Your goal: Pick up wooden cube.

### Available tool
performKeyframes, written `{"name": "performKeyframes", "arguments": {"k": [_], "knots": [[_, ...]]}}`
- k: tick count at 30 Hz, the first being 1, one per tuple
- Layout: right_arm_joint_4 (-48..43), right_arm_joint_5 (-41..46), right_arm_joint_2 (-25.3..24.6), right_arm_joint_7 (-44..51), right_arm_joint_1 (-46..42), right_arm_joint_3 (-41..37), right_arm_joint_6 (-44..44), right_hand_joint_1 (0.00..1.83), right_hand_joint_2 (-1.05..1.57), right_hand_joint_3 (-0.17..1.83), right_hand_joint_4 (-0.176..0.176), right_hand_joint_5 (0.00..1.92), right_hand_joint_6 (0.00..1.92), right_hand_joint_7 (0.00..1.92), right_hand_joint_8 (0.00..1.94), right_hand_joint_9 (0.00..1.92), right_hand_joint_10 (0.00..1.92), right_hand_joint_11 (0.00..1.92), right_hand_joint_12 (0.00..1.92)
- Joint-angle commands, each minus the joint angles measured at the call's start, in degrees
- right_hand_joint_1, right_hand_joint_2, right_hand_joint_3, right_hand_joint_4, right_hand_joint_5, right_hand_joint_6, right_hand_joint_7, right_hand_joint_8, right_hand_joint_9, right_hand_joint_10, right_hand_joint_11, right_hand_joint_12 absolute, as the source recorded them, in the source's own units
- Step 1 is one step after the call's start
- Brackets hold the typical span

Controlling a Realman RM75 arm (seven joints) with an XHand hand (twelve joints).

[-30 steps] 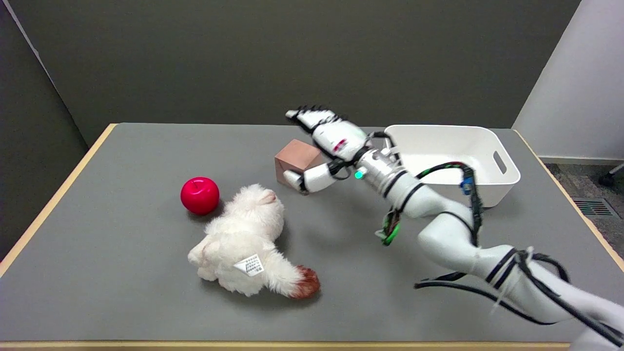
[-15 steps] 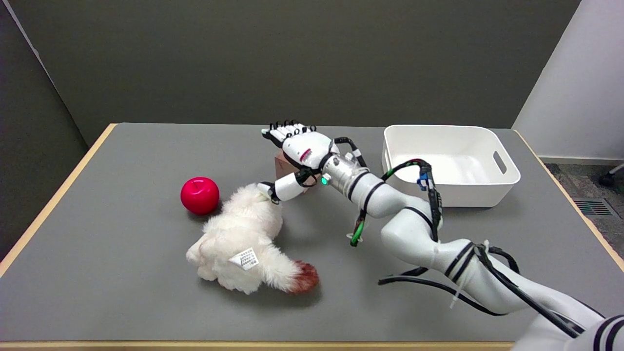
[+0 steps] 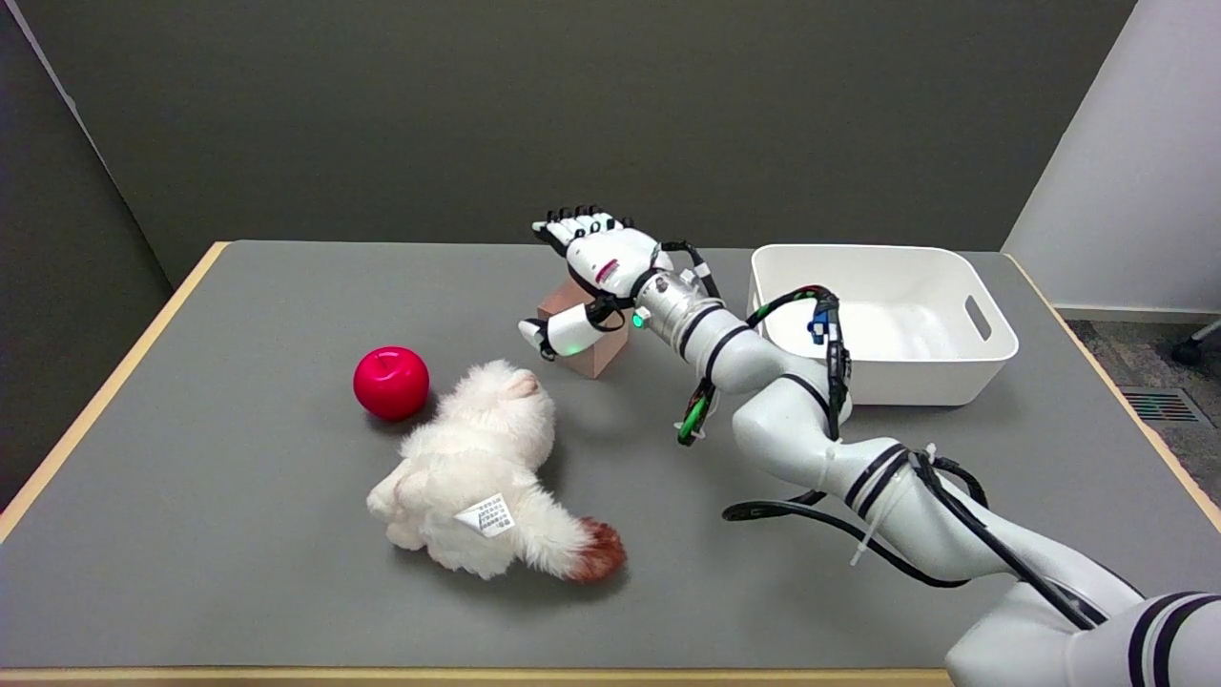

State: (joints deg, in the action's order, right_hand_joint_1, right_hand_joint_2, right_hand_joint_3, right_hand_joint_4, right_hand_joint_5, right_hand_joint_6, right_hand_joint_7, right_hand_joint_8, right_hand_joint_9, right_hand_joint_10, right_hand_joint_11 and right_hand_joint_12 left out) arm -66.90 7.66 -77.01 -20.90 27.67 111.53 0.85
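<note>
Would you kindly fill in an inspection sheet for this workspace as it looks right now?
Surface: grey table with a light wooden edge.
Job's things: wooden cube on the table, mostly hidden behind the hand.
Clutter: red apple; white plush toy lying on its side beside it; white bin at the far right.
Hands: right hand over the cube, fingers spread above it, thumb at its near face; no closed grip visible.
Cables: black cables along the right arm, some in loose loops.
Surroundings: dark wall behind, white wall at right.
</note>
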Motion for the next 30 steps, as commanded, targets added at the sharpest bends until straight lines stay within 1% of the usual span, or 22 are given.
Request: {"name": "performKeyframes", "arguments": {"k": [1, 6, 10, 11, 12, 20, 22, 23, 25, 27, 29, 30], "knots": [[12.74, 1.02, -1.77, -0.8, 2.93, -1.5, -1.65, 0.48, 0.66, 0.71, -0.163, 0.03, 0.31, 0.1, 0.38, 0.0, 0.57, 0.0, 0.75], [17.31, 1.87, -2.17, -0.88, 4.76, -0.35, -1.92, 0.48, 0.66, 0.71, -0.162, 0.02, 0.31, 0.09, 0.37, 0.0, 0.57, 0.0, 0.75], [20.18, 4.49, -2.25, -0.88, 5.75, 0.08, -2.24, 0.48, 0.66, 0.72, -0.161, 0.02, 0.3, 0.09, 0.38, 0.0, 0.57, 0.0, 0.75], [20.99, 5.02, -2.34, -0.88, 6.03, 0.13, -2.79, 0.47, 0.61, 0.82, -0.161, 0.03, 0.26, 0.07, 0.41, 0.0, 0.57, 0.0, 0.76], [21.42, 5.31, -2.41, -0.88, 6.14, 0.13, -3.19, 0.47, 0.57, 0.88, -0.161, 0.04, 0.23, 0.06, 0.44, 0.0, 0.57, 0.0, 0.76], [21.85, 5.61, -2.55, -0.88, 6.16, 0.72, -6.61, 0.47, 0.57, 0.88, -0.162, 0.05, 0.21, 0.05, 0.43, 0.0, 0.56, 0.0, 0.77], [21.85, 5.61, -2.55, -0.8, 5.85, 0.77, -8.16, 0.64, 0.55, 0.94, -0.171, 0.03, 0.22, 0.11, 0.55, 0.05, 0.71, 0.0, 0.79], [21.85, 5.61, -2.55, -0.78, 5.69, 0.77, -9.06, 0.63, 0.56, 0.93, -0.172, 0.03, 0.22, 0.15, 0.58, 0.08, 0.76, 0.0, 0.83], [21.85, 5.64, -2.55, -0.38, 5.26, 0.77, -10.7, 0.53, 0.62, 0.88, -0.171, 0.04, 0.25, 0.26, 0.58, 0.16, 0.85, 0.0, 0.94], [21.85, 6.12, -2.55, -0.29, 5.07, 0.77, -11.99, 0.58, 0.7, 0.78, -0.176, 0.03, 0.3, 0.37, 0.62, 0.23, 0.99, 0.0, 1.02], [21.85, 7.71, -2.45, -0.02, 4.94, 1.07, -13.37, 0.68, 0.71, 0.85, -0.176, 0.08, 0.33, 0.53, 0.83, 0.42, 1.16, 0.08, 1.32], [21.85, 8.36, -2.37, 0.57, 4.92, 1.33, -13.95, 0.72, 0.74, 0.84, -0.176, 0.12, 0.37, 0.59, 0.94, 0.49, 1.21, 0.19, 1.44]]}}
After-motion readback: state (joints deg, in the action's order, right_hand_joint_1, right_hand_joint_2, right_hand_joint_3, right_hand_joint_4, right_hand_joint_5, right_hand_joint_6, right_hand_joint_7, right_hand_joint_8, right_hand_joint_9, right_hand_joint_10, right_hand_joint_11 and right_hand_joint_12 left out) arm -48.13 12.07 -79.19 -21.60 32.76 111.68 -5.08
